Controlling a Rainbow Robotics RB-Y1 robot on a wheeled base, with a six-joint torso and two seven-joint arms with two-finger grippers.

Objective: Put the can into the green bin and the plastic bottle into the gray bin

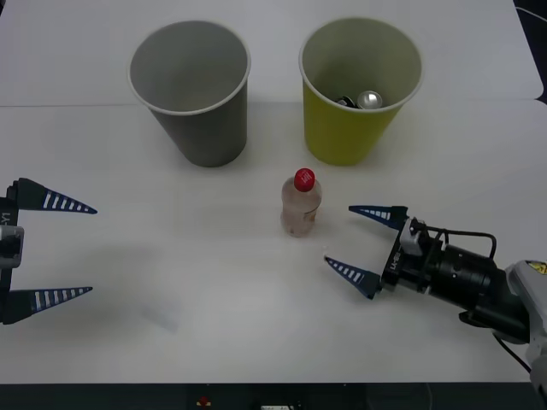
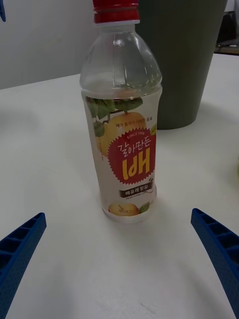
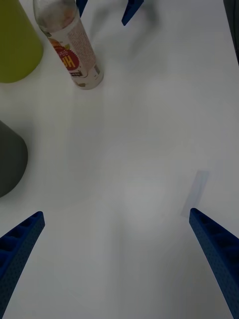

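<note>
The plastic bottle (image 1: 301,204) with a red cap stands upright on the white table, in front of the two bins. Close in the right wrist view, the bottle (image 2: 121,119) stands just ahead of the open blue fingers. My right gripper (image 1: 363,243) is open, a short way to the bottle's right, pointing at it. The can (image 1: 369,100) lies inside the green bin (image 1: 359,85) at the back right. The gray bin (image 1: 192,90) stands at the back left. My left gripper (image 1: 73,249) is open at the table's left edge, with nothing between its fingers.
The left wrist view shows the bottle (image 3: 69,45) far off, beside the green bin (image 3: 15,42), the gray bin (image 3: 10,159) and a small strip of tape (image 3: 195,192) on the bare tabletop (image 1: 214,307).
</note>
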